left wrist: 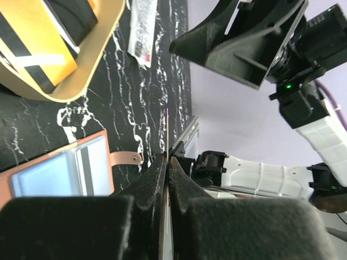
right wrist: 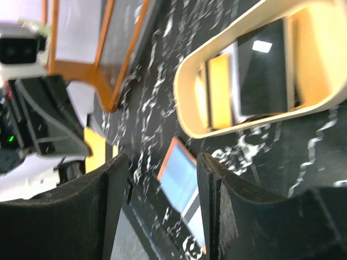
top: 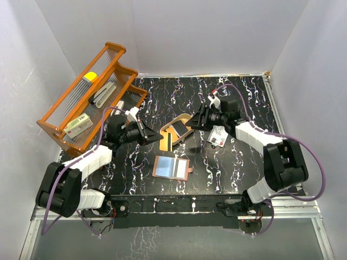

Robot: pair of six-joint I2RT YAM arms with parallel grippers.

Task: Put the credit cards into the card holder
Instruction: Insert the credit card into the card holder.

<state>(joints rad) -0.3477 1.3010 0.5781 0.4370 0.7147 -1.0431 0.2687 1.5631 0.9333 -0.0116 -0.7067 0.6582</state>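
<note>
- The table point(top: 233, 170) is black with white veining and fills the middle of the top view.
- The orange wire rack point(top: 87, 103) stands at the upper left. It holds a cream box point(top: 77, 125) at its near end.
- Your left gripper point(top: 158, 137) sits left of centre and points right. Its fingers point(left wrist: 154, 179) are pressed together on an orange card point(top: 166, 142). The card is pinched by one edge and stands on its side above the tray's left end.
- Your right gripper point(top: 193, 122) is just right of centre, at the tray's right end. Its fingers point(right wrist: 116, 179) are spread, and its wrist view shows nothing between them.
- The tan oval tray point(top: 166, 130) lies at centre, between the two grippers. Inside it you can see another orange card point(right wrist: 219, 89) and a dark card point(right wrist: 263, 73) lying flat side by side.
- The card holder point(top: 171, 167) lies open and flat on the table, just below the tray. Its pale blue pockets face up and its strap tab points right. Neither gripper touches it.
- A white card point(top: 218, 136) with red print lies flat on the table right of the tray. It sits under the right arm's forearm and is apart from the holder.
</note>
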